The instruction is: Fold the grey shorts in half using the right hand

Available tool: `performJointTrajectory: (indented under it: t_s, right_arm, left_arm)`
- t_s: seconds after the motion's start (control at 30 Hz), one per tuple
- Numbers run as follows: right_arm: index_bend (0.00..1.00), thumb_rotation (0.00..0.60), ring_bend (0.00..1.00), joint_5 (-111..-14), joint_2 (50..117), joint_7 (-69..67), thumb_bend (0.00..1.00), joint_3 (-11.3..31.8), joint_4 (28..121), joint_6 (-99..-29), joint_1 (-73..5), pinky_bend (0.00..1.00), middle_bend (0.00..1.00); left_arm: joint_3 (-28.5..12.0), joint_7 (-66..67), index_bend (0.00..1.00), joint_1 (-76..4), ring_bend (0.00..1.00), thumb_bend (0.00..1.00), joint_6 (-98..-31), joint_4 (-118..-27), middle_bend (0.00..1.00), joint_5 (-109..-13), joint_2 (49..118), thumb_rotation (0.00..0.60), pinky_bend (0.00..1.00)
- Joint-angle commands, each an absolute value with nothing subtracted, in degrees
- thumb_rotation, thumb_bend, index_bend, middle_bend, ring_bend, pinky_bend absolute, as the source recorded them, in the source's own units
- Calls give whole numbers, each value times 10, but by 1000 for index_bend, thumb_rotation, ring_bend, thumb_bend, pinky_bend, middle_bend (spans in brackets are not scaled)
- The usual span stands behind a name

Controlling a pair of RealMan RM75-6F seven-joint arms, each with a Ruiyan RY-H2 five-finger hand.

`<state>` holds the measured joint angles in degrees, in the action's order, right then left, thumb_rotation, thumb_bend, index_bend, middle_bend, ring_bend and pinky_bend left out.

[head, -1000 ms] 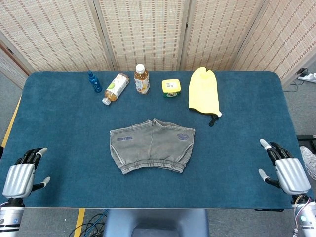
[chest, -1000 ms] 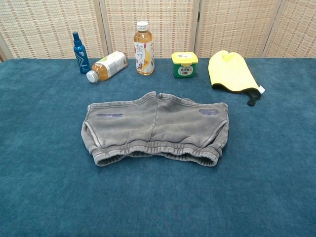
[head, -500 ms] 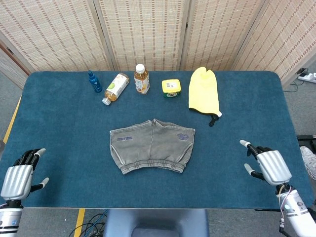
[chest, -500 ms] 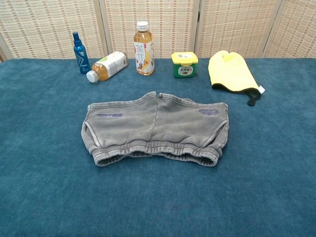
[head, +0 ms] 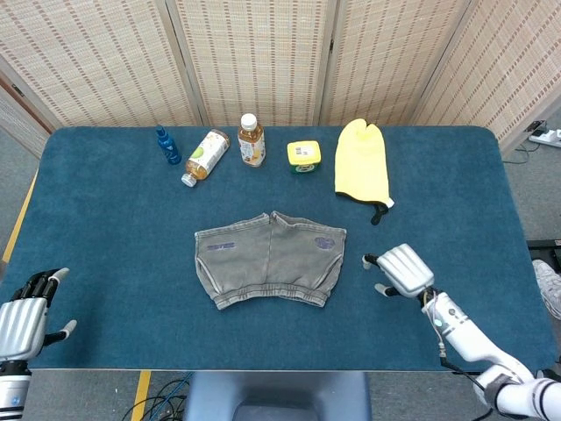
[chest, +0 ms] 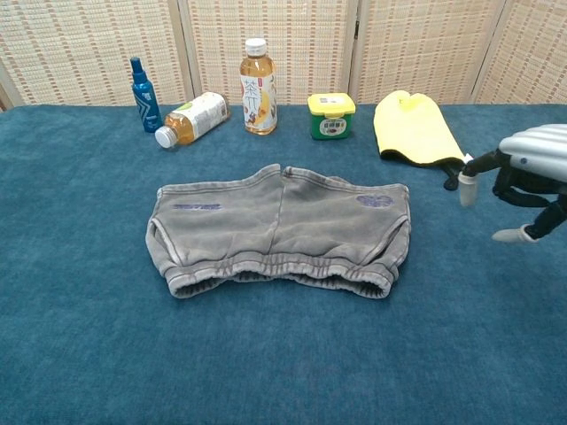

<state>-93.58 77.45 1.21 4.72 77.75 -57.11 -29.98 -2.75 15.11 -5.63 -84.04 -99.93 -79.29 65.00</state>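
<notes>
— Where are the grey shorts [head: 270,260]?
— Flat and unfolded on the bench [head: 114,219], just left of the right hand [head: 403,269], not touched.
— Right hand's state?
— Fingers spread, empty, hovering low.
— Left hand [head: 22,312]?
— Well to the left at the near bench edge, fingers apart, holding nothing.
</notes>
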Motion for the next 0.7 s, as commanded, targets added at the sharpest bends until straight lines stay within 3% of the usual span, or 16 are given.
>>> performJointTrajectory:
  t_s: [0.03, 0.7]
  right_arm:
    - [427, 600, 926, -937, 803, 17, 198, 51, 747, -552, -324, 975, 906]
    - [427, 600, 939, -935, 934, -6, 187, 39, 583, -512, -414, 989, 906]
  left_arm:
    - [-27, 150, 181, -55, 166, 205, -841, -998, 191, -792, 650, 600, 330]
    - [-32, 146, 181, -54, 166, 205, -838, -991, 191, -784, 649, 600, 330]
